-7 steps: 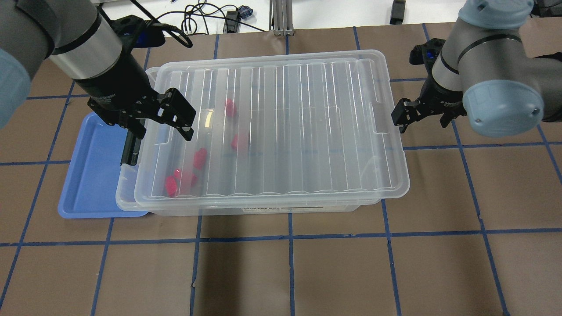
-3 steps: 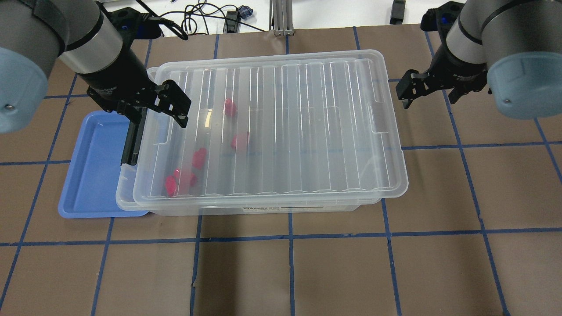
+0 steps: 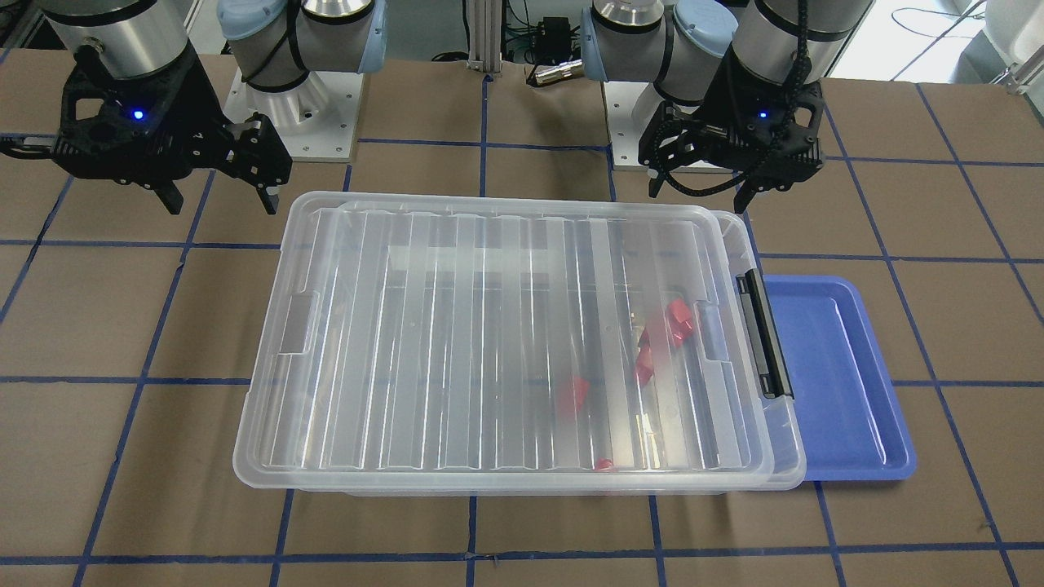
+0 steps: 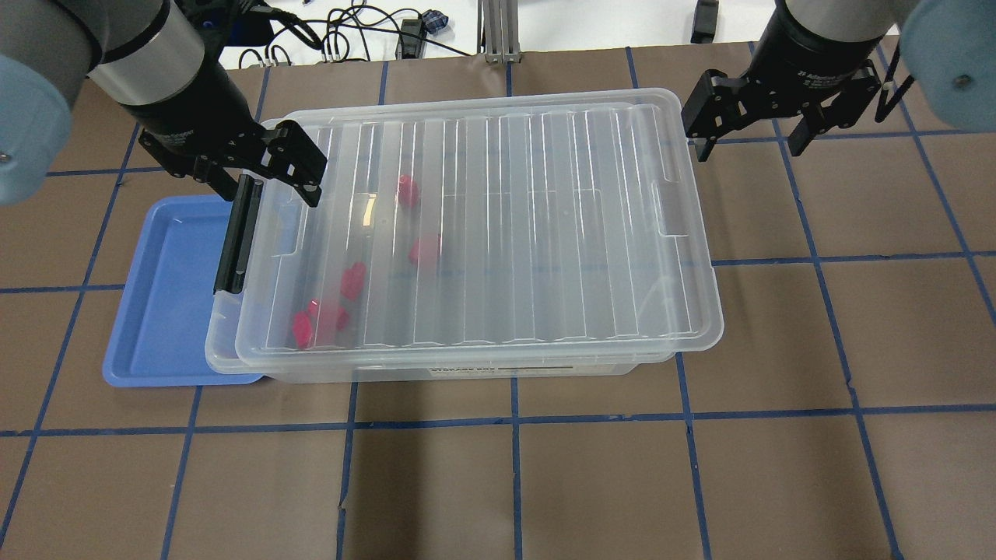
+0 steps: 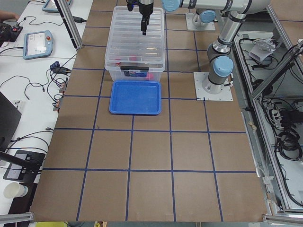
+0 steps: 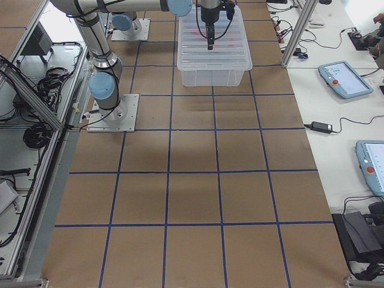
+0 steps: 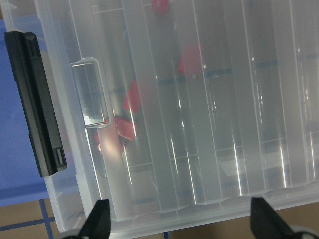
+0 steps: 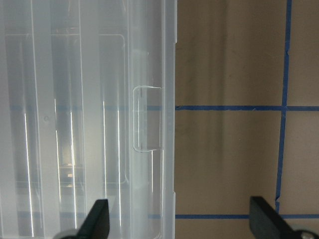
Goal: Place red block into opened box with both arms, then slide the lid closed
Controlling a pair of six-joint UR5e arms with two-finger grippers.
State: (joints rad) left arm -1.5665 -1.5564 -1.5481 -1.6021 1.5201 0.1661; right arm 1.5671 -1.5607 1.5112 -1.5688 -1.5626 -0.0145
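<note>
Both wide open, left gripper (image 4: 264, 190) and right gripper (image 4: 748, 152) flank the lid (image 4: 529, 233) on the box (image 4: 467, 372)

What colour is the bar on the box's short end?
Black bar, clearest in the front-facing view.

Ridged clear lid (image 4: 529, 233) flat atop clear box (image 4: 220, 350), shifted slightly sideways; red blocks (image 4: 425, 250) inside.
</note>
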